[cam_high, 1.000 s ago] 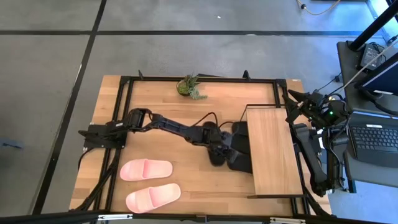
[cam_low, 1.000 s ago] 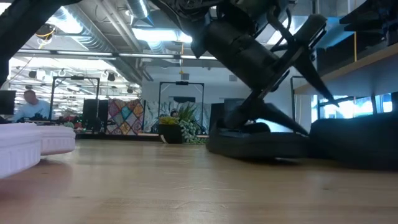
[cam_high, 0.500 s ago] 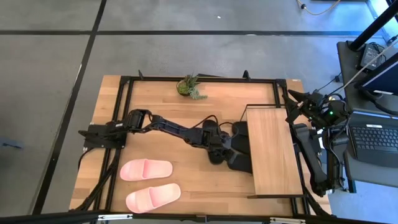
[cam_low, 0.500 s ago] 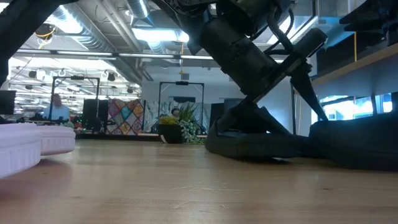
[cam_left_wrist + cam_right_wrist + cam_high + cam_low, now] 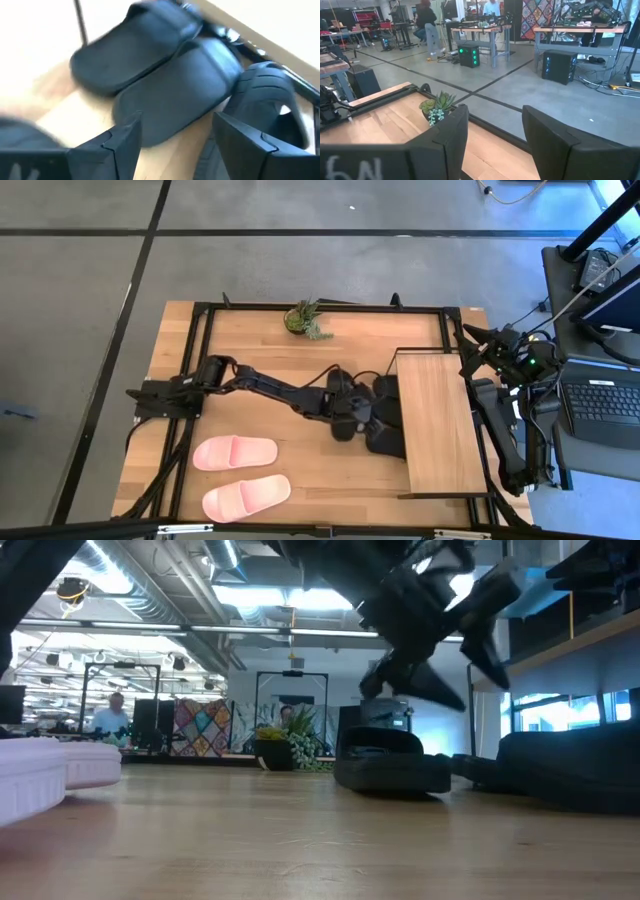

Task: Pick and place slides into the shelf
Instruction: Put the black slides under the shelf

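Three black slides lie side by side on the tabletop at the shelf's left edge: one farthest off, one in the middle, one beside it. In the high view they merge into one dark cluster. My left gripper hangs open above them, with the middle slide in line with the gap. Two pink slides rest soles down at the near left. My right gripper waits open, folded back at the table's right edge.
A small potted plant stands at the table's far edge. A thin black frame runs around the tabletop. Bare wood lies between the pink slides and the black ones. A laptop sits on a stand to the right of the table.
My left gripper has risen from low among the black slides to above them and has rolled about its own axis, its fingers standing just as wide apart. The black slides stay on the table.
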`<state>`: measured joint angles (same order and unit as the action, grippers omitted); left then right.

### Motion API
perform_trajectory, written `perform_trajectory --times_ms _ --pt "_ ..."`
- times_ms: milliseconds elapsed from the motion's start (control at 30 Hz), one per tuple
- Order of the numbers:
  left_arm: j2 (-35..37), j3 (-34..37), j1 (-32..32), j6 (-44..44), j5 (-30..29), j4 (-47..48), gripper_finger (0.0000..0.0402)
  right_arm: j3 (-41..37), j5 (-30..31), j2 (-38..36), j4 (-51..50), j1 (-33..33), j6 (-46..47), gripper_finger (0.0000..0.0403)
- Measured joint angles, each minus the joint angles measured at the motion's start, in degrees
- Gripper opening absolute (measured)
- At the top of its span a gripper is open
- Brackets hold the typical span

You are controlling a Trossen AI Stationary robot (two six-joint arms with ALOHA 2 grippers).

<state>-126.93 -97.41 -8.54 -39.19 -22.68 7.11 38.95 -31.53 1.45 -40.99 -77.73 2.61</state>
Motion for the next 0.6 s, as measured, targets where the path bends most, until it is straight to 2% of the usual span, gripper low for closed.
perform_trajectory --times_ms 267,467,600 --pt "-0.4 0.0 -1.2 14.9 -9.3 -5.2 0.0227 0.0 0.0 0.0 0.0 0.0 0.0 0.0188" --pt "-1.1 -0.1 -0.8 18.8 -9.4 -8.0 0.0227 0.0 0.0 0.0 0.0 0.0 0.0 0.0188" --pt "-3.1 -0.1 -0.7 22.3 -4.7 -14.9 0.0227 0.0 0.0 0.0 0.0 0.0 0.0 0.0188"
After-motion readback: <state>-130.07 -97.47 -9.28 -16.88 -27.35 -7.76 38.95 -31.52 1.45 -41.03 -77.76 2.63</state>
